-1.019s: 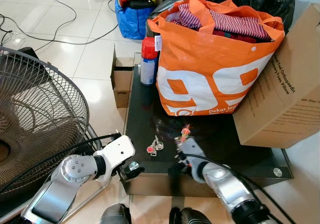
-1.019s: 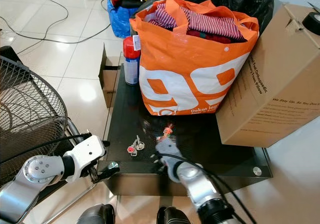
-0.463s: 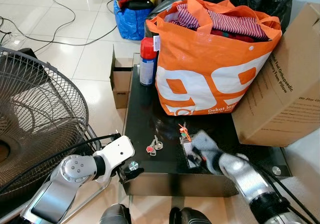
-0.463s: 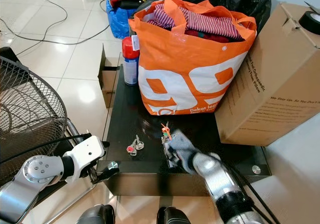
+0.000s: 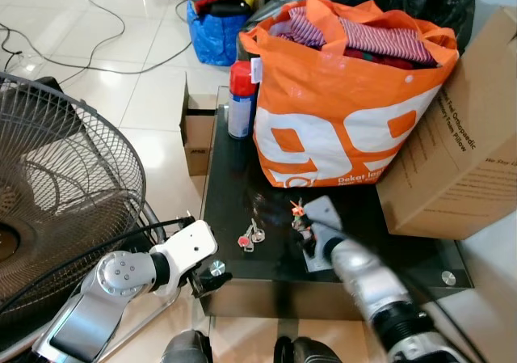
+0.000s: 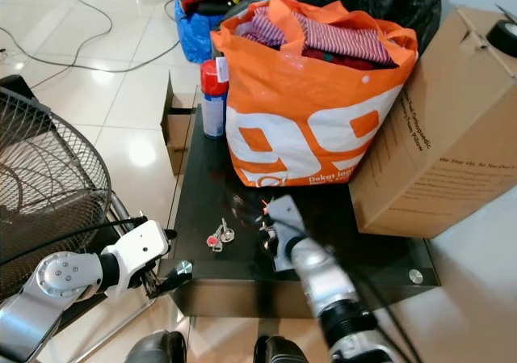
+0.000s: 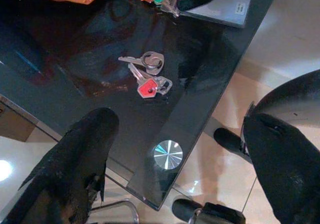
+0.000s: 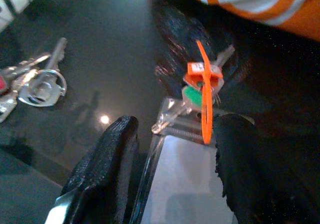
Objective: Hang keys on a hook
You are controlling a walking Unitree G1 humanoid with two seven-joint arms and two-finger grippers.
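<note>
While it reaches over the black tabletop (image 5: 242,185), the right gripper (image 8: 172,166) hangs with fingers parted just short of the orange-tagged keys (image 8: 202,92), not gripping them. The orange bag (image 5: 347,96) crowds behind. A second key bunch (image 7: 147,79) lies apart near the front edge, where the left gripper (image 7: 175,164) hovers spread wide, empty.

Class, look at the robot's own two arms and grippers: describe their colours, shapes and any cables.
Both arms are silver, rounded metal with black cables alongside. The left arm ends in a white block at the left gripper; the right gripper has two black, textured fingers.
</note>
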